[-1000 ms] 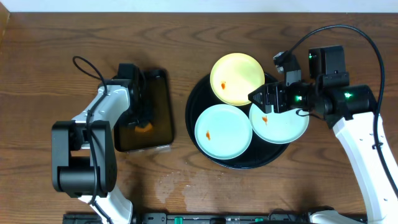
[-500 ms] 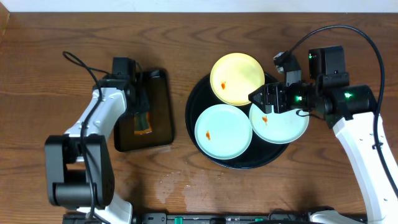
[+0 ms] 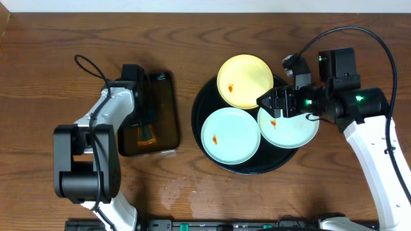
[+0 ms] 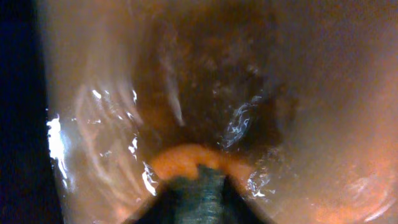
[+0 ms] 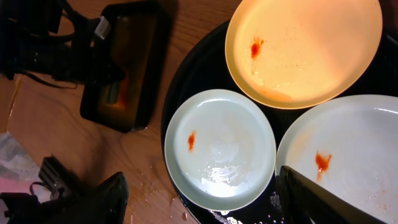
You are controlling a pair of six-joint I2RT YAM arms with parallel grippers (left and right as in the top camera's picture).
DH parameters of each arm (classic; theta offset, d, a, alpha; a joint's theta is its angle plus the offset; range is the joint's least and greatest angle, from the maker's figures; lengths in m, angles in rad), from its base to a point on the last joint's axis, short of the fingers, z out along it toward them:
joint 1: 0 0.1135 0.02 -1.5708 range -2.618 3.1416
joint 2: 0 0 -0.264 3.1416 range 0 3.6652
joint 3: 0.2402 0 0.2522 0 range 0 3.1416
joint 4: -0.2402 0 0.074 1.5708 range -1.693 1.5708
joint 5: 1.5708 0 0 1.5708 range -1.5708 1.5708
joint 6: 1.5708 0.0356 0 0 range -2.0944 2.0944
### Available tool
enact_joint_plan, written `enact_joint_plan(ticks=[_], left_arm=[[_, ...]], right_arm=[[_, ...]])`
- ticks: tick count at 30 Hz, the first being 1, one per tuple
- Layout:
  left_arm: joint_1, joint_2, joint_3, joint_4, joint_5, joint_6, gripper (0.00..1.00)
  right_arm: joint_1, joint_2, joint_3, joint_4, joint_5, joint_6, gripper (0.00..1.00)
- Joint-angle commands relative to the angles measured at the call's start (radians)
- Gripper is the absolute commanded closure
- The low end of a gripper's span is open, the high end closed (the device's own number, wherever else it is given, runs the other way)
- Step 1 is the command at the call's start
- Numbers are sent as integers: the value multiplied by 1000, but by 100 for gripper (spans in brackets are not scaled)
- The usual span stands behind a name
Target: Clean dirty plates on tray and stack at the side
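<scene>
Right gripper point(image 5: 202, 175) gapes wide, empty, above the dirty plates point(image 3: 230, 135); whether the left gripper point(image 3: 144, 122) grips the orange sponge point(image 4: 186, 160) cannot be told.

Robot lab, wooden test table point(image 3: 58, 45)

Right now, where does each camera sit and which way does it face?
Overhead: fixed above the wooden table, looking straight down; both arms show, left gripper in the small rectangular black tray, right gripper over the large round glossy black tray.
Left wrist: close over that tray's wet floor, facing an orange sponge; its gripper is a dark blur at the bottom.
Right wrist: above the round tray, looking down at the pale yellow plate and two mint-white plates; its dark fingers frame the bottom.
Shared: overhead and right wrist show all plates and both trays.
</scene>
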Motion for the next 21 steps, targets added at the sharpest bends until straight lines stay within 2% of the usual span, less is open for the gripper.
enact_joint_plan(ticks=[1,2,3,8,13,17,21], left_arm=[[3,-69,35,-17,-19,4,48],[3,-87,35,-24,-19,4,40],[3,-100,35,-34,-18,3,37],[3,-143,34,-151,-18,-28,34],[-4,-141,-13,-241,-9,-132,43],[-11,-139,-100,-174,0,-131,46],[-11,-138,-177,-56,50,-130,55]], right_arm=[[15,-6,18,-2,-3,-13,26],[15,-6,18,-2,-3,-13,26],[15,-6,18,-2,-3,-13,26],[15,-6,18,-2,10,-13,25],[15,-6,18,-1,15,-13,24],[15,-6,18,0,14,-13,23],[15,-6,18,0,14,-13,23]])
